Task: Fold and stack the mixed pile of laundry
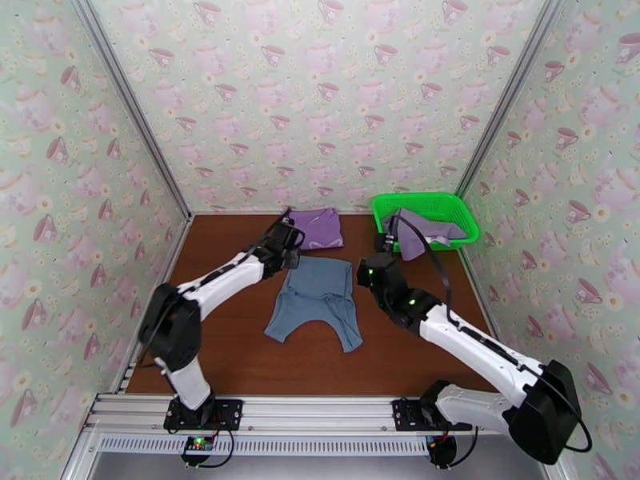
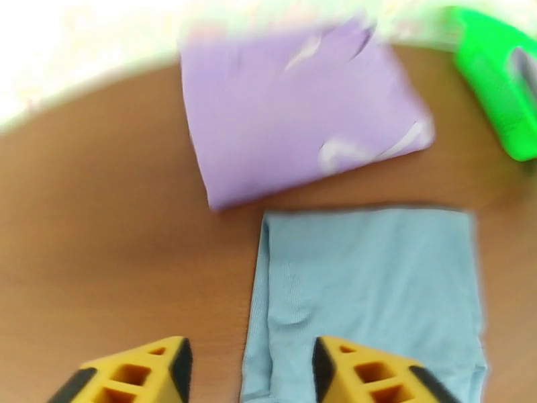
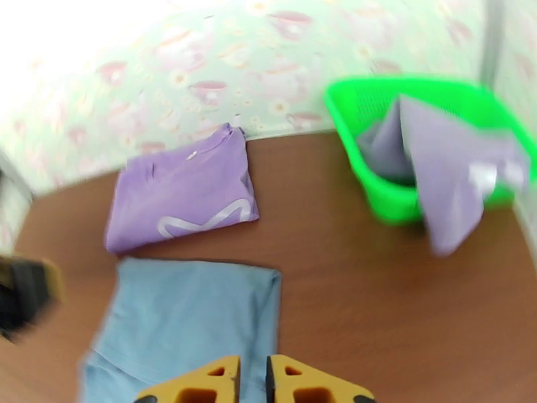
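- Left gripper (image 2: 250, 361): jaws wide apart, empty, above the blue garment's left far edge.
- Purple shirt (image 1: 316, 228): folded flat by the back wall, white mark up.
- Blue-grey garment (image 1: 318, 296): mid-table, just near of the shirt. Likely light, limp and easy to bunch; best pinched at corners or hem. Long axis runs far to near: straight edge far, two ends splayed near.
- Right gripper (image 3: 253, 377): jaws almost together over its right edge; a pinch cannot be told.
- Lavender-grey garment (image 1: 424, 231): draped over the green basket (image 1: 460, 206), unfolded.
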Robot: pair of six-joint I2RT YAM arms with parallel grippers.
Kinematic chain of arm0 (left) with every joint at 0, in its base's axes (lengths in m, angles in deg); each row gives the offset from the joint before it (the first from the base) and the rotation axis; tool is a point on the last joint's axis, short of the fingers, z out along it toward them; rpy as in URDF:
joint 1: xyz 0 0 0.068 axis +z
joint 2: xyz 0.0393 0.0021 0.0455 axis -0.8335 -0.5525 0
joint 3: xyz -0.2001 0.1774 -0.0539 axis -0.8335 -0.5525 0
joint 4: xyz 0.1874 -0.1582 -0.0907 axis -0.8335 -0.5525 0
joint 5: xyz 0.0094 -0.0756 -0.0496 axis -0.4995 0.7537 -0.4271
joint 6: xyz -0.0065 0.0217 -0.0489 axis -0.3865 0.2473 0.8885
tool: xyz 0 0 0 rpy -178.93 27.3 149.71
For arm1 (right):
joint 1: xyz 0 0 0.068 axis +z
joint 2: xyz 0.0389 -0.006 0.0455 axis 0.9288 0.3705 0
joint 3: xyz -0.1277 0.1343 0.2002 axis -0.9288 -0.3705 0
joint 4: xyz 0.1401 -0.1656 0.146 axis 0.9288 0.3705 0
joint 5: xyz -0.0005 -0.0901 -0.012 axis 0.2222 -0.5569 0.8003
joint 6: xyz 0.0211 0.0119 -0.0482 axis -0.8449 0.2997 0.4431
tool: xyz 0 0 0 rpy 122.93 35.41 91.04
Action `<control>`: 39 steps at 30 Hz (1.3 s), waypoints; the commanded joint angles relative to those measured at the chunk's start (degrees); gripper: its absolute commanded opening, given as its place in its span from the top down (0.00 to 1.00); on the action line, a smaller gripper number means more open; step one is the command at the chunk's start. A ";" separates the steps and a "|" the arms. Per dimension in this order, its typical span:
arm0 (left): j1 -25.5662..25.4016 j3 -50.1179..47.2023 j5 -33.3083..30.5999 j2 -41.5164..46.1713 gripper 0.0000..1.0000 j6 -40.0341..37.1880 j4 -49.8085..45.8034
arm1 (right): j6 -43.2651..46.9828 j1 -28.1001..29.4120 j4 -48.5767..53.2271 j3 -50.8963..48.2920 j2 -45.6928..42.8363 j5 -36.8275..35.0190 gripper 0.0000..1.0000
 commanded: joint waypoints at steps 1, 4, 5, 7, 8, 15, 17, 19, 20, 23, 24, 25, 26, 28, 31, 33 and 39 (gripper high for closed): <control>-1.22 -7.04 8.89 10.54 0.09 -17.52 7.62 | 20.55 -1.28 3.78 -0.96 -3.05 7.92 0.67; -1.45 -13.82 15.25 17.02 0.00 -35.19 11.10 | 32.61 -2.28 -0.65 -6.66 -7.56 20.25 0.45; -1.41 -16.25 16.62 18.82 0.00 -41.41 11.73 | 35.87 -2.31 -1.55 -8.45 -8.87 23.00 0.33; -0.96 -23.36 21.42 22.77 0.00 -58.55 10.36 | 40.94 -2.30 -1.92 -11.15 -10.78 26.40 0.16; -0.59 -25.38 21.65 24.00 0.00 -63.38 9.80 | 43.43 -2.28 -0.78 -11.41 -11.11 27.52 0.15; -0.37 -32.28 14.98 24.96 0.20 -83.52 -4.23 | 65.14 -0.92 22.17 -5.46 -6.26 34.51 0.11; -0.86 -35.79 14.25 26.06 0.27 -86.03 -3.36 | 68.65 -0.28 25.75 -3.80 -4.89 32.70 0.10; -1.24 -38.54 15.26 27.38 0.32 -87.73 -2.77 | 71.98 0.71 29.50 -2.18 -3.51 31.11 0.09; -1.44 -39.38 15.91 27.85 0.33 -88.19 -2.94 | 73.03 1.10 30.86 -1.69 -2.94 30.23 0.09; -2.37 -41.49 17.52 28.24 0.34 -89.38 -3.82 | 75.53 2.26 34.55 -1.09 -0.72 27.62 0.09; -2.65 -42.22 18.13 28.11 0.33 -89.57 -3.50 | 75.94 2.61 35.00 -1.26 0.14 27.16 0.09; -2.96 -42.96 18.74 27.88 0.33 -89.58 -3.02 | 76.29 2.96 35.33 -1.38 1.11 26.87 0.09; -3.23 -43.46 19.03 27.47 0.33 -89.66 -2.29 | 76.56 3.31 35.51 -1.52 2.19 26.79 0.09; -3.85 -43.92 19.63 26.01 0.33 -89.59 -0.49 | 77.26 4.03 35.52 -1.61 4.69 27.16 0.10; -4.37 -42.96 20.37 22.74 0.33 -88.55 2.14 | 77.81 4.91 34.27 -2.04 8.28 27.97 0.11; -5.17 -41.74 20.27 20.17 0.35 -88.12 2.21 | 77.99 5.56 33.86 -2.47 10.14 28.65 0.12; -6.76 -40.49 19.61 15.72 0.49 -86.98 1.43 | 78.62 9.60 32.03 -3.47 14.10 28.96 0.13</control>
